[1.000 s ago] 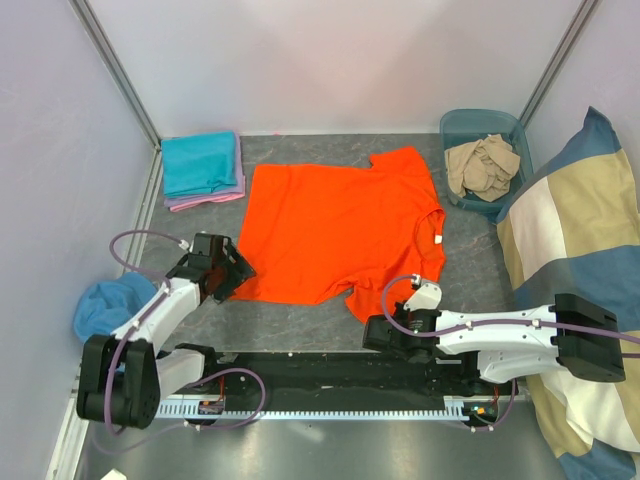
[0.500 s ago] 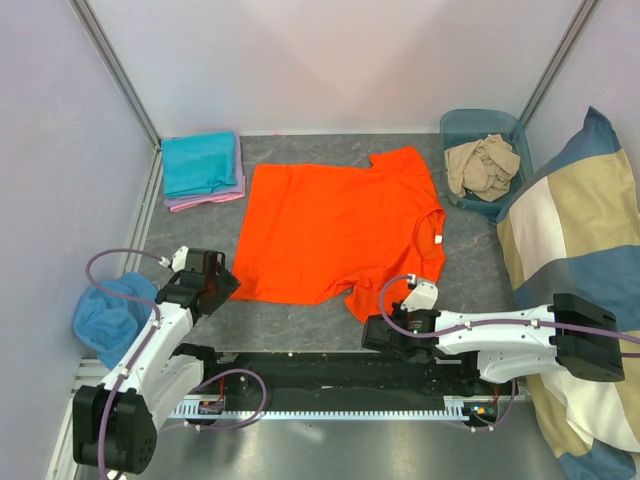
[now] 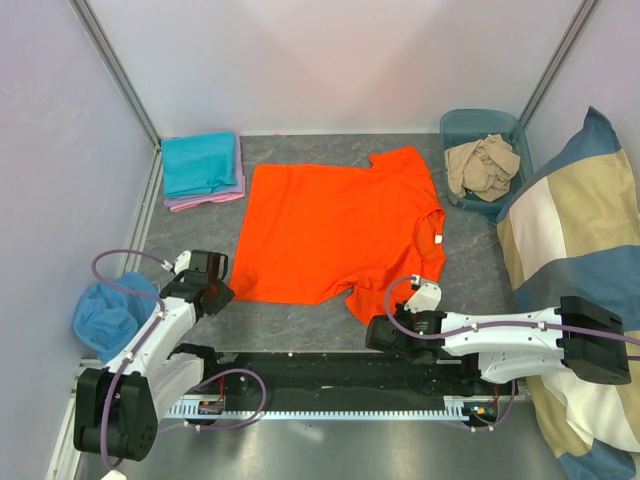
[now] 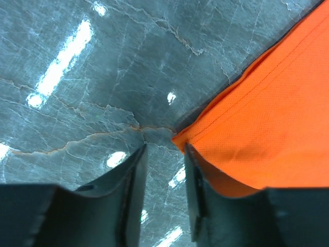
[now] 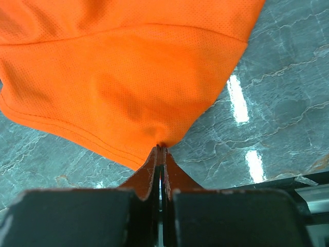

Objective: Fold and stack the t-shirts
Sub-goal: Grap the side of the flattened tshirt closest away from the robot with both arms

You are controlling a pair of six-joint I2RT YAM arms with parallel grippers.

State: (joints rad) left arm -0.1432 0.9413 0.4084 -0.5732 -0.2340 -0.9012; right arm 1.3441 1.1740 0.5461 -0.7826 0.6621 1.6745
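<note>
Apparently right end effector [image 5: 161,150] pinches orange t-shirt [image 5: 128,77] sleeve; contact hidden.

Flat shirt [image 3: 335,225] is lying mid bench [image 3: 290,318]; folded shirts [image 3: 203,168] sitting back-L; bin [image 3: 478,119], back-R, holding crumpled shirt [image 3: 485,165].

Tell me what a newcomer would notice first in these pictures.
The bright orange t-shirt, spread flat in the centre, dominates the scene. The right gripper is pinched shut on its near sleeve, while the left gripper is closing on the shirt's near left corner. At the far left lies a folded teal and pink stack.
</note>
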